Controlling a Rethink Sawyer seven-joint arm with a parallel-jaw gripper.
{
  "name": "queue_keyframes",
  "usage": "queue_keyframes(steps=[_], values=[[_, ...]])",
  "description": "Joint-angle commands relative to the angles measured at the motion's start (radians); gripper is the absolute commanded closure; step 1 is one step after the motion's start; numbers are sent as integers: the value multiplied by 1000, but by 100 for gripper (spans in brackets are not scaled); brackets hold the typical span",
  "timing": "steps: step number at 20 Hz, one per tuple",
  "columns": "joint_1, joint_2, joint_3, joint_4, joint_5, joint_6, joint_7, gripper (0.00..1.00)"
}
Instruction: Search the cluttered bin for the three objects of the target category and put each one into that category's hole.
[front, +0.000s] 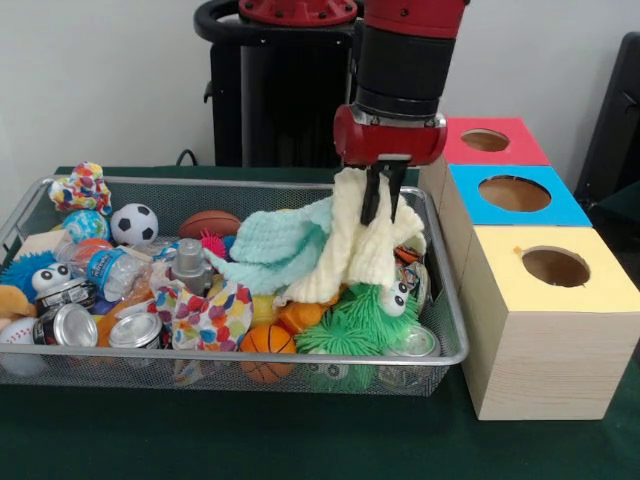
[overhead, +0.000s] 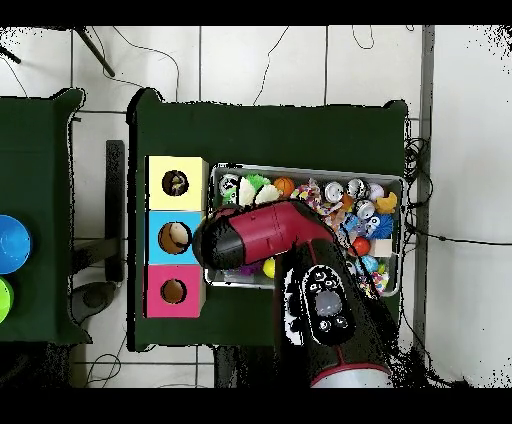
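Observation:
My gripper hangs over the right part of the wire bin, shut on a cream knitted cloth. The cloth's top is pinched between the dark fingers and its lower folds still drape onto the clutter. A mint green cloth lies against it on the left. To the right of the bin stands a row of wooden boxes, each with a round hole: red-topped, blue-topped and yellow-topped. In the overhead view the arm hides the gripper and much of the bin.
The bin holds a soccer ball, a brown football, a small basketball, a green spiky toy, several cans, a water bottle and a patterned cloth. Green cloth covers the table.

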Motion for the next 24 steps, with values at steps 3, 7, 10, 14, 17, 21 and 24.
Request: queue_keyframes(steps=[3, 7, 10, 14, 17, 21, 24], values=[[-2, 125, -63, -5, -2, -16, 141, 100], [-7, 168, -55, -17, 12, -44, 141, 100], [-12, 184, -49, -21, 13, -38, 117, 100], [-13, 190, -46, -28, 12, -5, 86, 0], [-13, 191, -44, -30, 10, -3, 80, 0], [-9, 193, -44, -36, 10, -2, 79, 0], [-11, 184, -44, -41, 8, -5, 75, 0]])
